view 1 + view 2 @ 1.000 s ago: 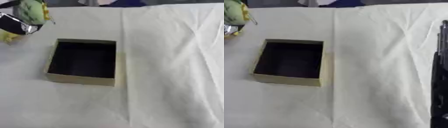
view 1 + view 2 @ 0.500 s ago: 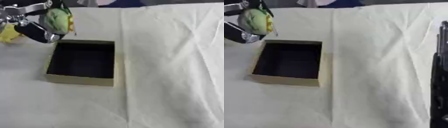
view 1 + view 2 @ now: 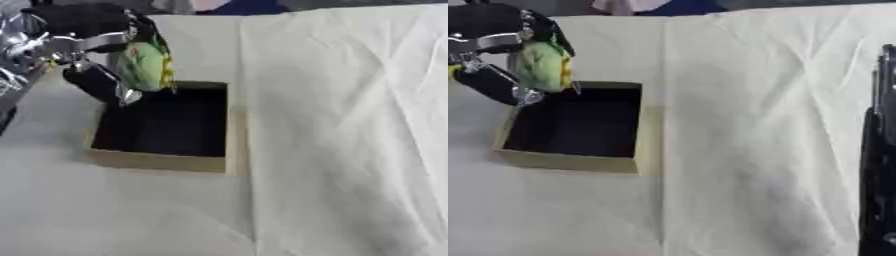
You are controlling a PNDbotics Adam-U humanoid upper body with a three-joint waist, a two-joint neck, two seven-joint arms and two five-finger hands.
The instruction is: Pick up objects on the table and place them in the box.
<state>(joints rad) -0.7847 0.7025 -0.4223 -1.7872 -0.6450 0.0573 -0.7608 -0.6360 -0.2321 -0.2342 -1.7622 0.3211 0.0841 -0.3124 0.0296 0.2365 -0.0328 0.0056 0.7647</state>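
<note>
Right, the left hand, black with silver joints, has its fingers curled round a soft-looking green and yellow object, rounded and blurred, its exact kind hard to tell. It hangs above the far left corner of the box, not touching the floor inside. That box is shallow, rectangular, tan card outside, dark within, and nothing can be seen lying in it. It sits on a worktop draped in creased cream cloth. At the right edge, the right hand shows only as a dark strip, cut off; I can't tell its fingers.
</note>
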